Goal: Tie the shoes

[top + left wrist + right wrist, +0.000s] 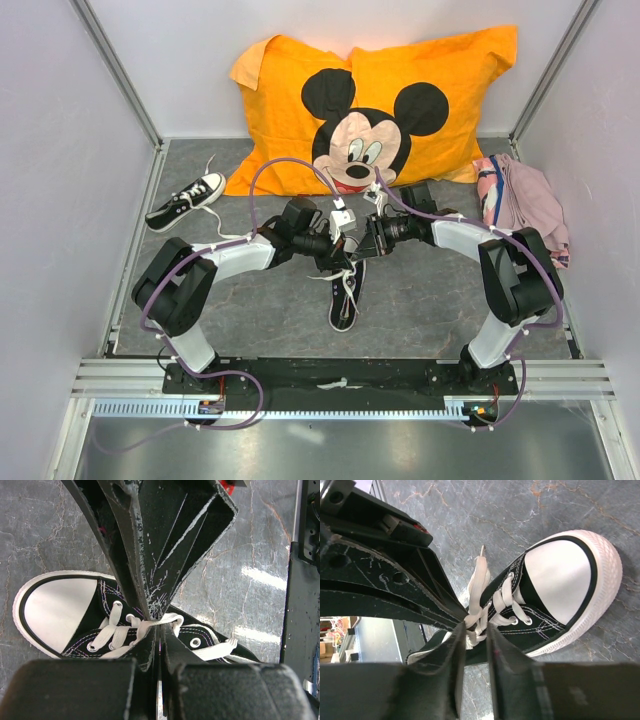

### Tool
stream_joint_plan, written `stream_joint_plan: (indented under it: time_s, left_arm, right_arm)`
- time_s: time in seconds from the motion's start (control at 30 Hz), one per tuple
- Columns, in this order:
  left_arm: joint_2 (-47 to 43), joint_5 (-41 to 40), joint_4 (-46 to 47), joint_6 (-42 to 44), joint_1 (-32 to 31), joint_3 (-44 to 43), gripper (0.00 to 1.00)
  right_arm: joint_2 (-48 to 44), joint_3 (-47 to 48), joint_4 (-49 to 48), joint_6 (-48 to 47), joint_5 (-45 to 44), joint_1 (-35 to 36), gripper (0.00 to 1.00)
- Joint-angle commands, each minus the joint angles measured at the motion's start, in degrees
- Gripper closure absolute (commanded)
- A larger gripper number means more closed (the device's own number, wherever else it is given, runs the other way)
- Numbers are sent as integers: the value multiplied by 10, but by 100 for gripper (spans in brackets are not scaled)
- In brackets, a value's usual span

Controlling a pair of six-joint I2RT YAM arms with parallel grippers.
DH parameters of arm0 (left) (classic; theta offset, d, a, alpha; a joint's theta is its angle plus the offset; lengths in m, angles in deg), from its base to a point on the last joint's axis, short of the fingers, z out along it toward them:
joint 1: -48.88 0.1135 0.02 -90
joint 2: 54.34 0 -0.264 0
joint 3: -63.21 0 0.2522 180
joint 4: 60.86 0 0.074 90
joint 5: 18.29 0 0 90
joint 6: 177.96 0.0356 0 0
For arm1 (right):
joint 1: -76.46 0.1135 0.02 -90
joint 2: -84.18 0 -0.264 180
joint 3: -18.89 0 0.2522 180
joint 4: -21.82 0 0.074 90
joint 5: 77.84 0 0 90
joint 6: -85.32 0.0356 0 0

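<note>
One black shoe (344, 298) with a white toe cap lies in the middle of the mat, toe toward the arms. It also shows in the left wrist view (56, 611) and in the right wrist view (561, 582). My left gripper (337, 244) is shut on a white lace (150, 625) just above the eyelets (161, 622). My right gripper (359, 240) meets it tip to tip, and its fingers (165, 550) show in the left wrist view. Its jaws (476, 626) stand narrowly apart with a bunch of lace (479, 615) between them. A second shoe (186, 202) lies at the far left.
An orange Mickey Mouse pillow (370, 110) leans against the back wall. A pink cloth (525, 200) lies at the right wall. White walls close in the grey mat (430, 300) on three sides.
</note>
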Motion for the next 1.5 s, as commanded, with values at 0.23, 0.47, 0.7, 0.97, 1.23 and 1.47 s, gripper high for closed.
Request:
stream_joint_plan:
  time_s: [0.23,0.47,0.7,0.97,1.23,1.47]
  left_arm:
    - [-33,11,-8,37,2,9,82]
    - [-117,27,-94,120,23,43,60]
    - [-151,26,-137,352,47,54,39]
    - [-96,28,-122,516,47,16,32]
    - [-50,30,-123,577,28,-16,34]
    - [-27,23,-139,622,13,-35,35]
  right_arm:
    - [-22,-9,-7,-13,12,2,100]
    - [-35,-14,-5,-13,-7,2,100]
    - [-43,-12,-4,-11,-14,2,100]
    - [-48,-10,5,-14,-16,2,100]
    - [-50,-9,7,-15,-18,2,100]
    - [-53,-8,7,-11,-15,2,100]
